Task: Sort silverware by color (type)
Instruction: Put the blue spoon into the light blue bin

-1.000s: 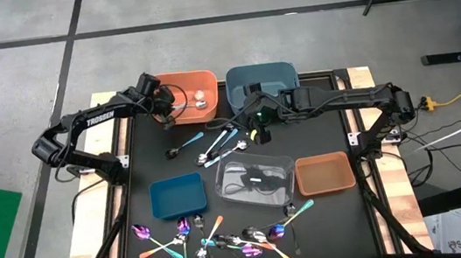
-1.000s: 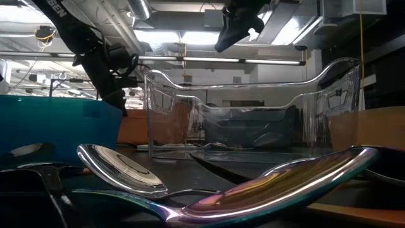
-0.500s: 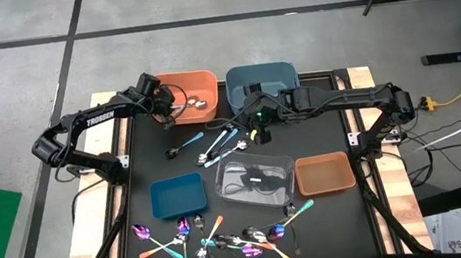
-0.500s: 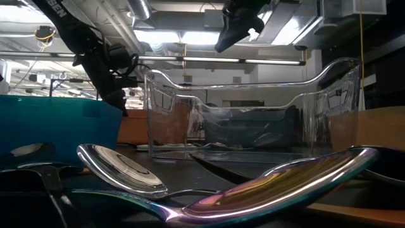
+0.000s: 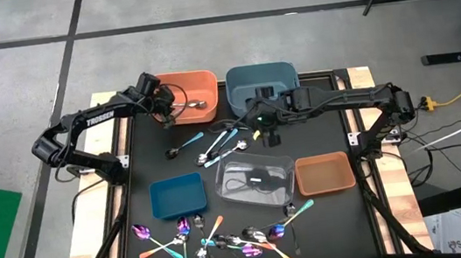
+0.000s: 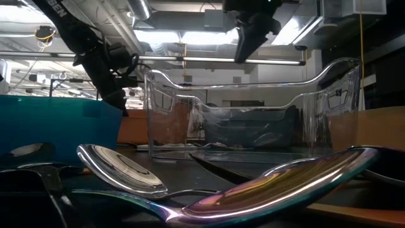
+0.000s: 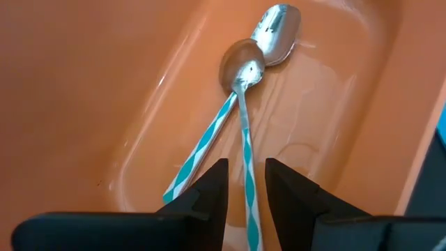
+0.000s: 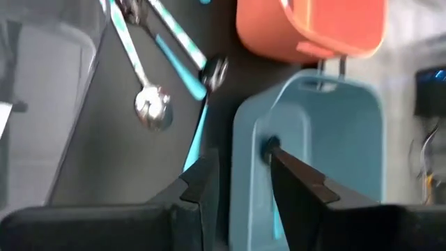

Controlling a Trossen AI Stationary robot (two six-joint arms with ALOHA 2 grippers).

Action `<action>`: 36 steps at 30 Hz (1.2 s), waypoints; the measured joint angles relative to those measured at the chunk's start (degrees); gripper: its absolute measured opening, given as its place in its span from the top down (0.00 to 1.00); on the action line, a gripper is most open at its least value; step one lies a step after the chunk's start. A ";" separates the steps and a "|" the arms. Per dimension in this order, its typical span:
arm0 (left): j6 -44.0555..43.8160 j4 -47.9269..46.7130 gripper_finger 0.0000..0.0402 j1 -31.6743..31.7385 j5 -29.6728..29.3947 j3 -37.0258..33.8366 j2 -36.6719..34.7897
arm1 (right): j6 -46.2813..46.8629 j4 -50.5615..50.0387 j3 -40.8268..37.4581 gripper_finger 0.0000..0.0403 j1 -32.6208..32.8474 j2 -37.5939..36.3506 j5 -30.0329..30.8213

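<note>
Two spoons with teal-and-white striped handles [image 7: 240, 104] lie flat on the floor of the orange bin [image 5: 180, 76] at the table's far left. My left gripper [image 7: 247, 199] hangs open just above them, one finger on each side of one handle, and touches nothing. My right gripper [image 5: 267, 128] hangs open and empty above the table, by the near wall of the grey-blue bin [image 8: 313, 139]. Several teal-handled spoons [image 5: 215, 144] lie on the black table below and to its left. More silverware [image 5: 217, 236] lies heaped along the near edge.
A clear bin [image 5: 256, 179] stands mid-table, with a blue bin [image 5: 177, 195] to its left and a brown bin [image 5: 324, 173] to its right. In the low view, spoons lie close in front and my right gripper [image 6: 250, 38] hangs high above the clear bin.
My right gripper has turned at the wrist, and its fingers have swung a little toward the table's right edge. It has stayed high and empty.
</note>
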 joint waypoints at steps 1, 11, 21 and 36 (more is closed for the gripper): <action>-0.06 0.05 0.78 -0.03 -0.47 0.28 0.00 | 0.85 -0.98 -0.03 0.71 0.00 0.00 0.00; -0.37 -0.28 0.78 -1.40 -0.67 4.87 -0.02 | 6.10 0.55 -10.47 0.71 0.00 -2.60 1.24; -0.71 -1.26 0.78 -6.16 -0.74 10.27 -0.04 | 9.73 8.53 -20.98 0.71 0.00 -9.28 1.60; -12.93 -9.47 0.78 -16.31 -0.51 19.36 -0.07 | 11.69 17.58 -32.07 0.71 -0.98 -14.03 1.70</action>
